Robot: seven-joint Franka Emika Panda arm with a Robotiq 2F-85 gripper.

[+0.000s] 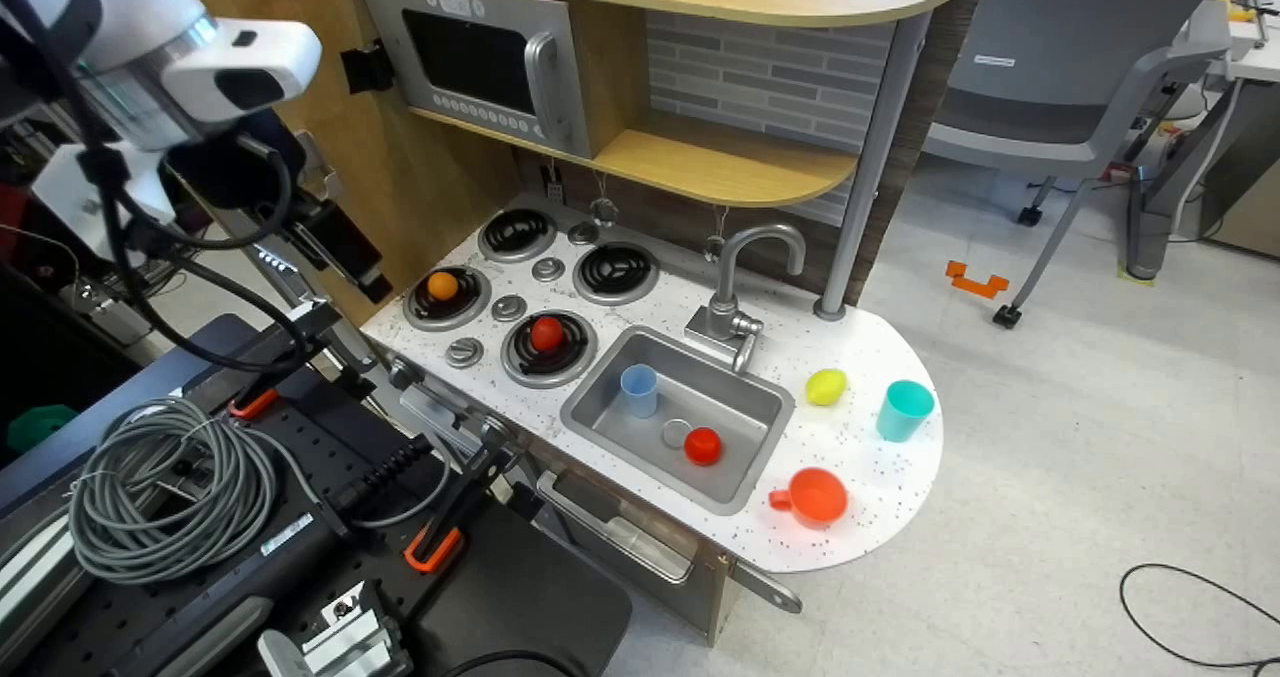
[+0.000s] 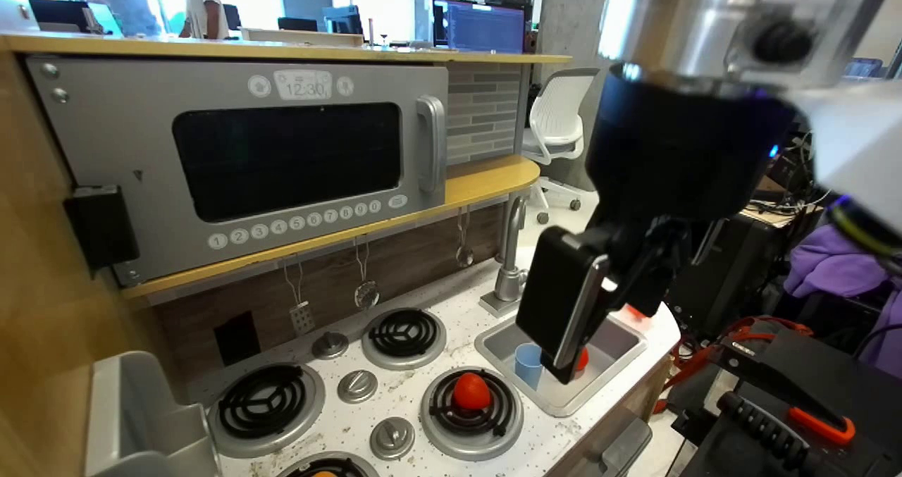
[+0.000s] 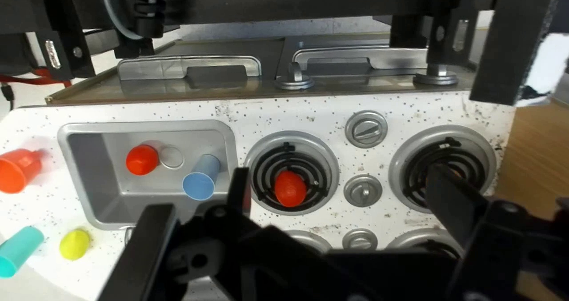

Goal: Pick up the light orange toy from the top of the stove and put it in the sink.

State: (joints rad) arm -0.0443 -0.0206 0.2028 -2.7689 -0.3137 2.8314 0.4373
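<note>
Looking over this play kitchen, we find the light orange toy resting on the coil of the front burner next to the wooden side panel. Our gripper hangs well above the countertop with its fingers spread wide apart, and in the wrist view one of them covers most of the orange toy. In an exterior view only a sliver of that toy shows at the bottom edge.

The neighbouring burner carries a red toy, which we see in the wrist view through the gap between the fingers. Inside the sink we have a light blue cup and a second red piece, near each other but apart, with the round drain just beside the red one. A grey faucet rises behind the basin.

On the rounded end of the countertop we count a yellow toy, a teal cup and an orange-red cup, all three apart, the last with its handle turned toward the sink. Above the burners we can read 12:30 on the toy microwave, and small utensils dangle below it. A coil of grey cable lies on the black bench.
</note>
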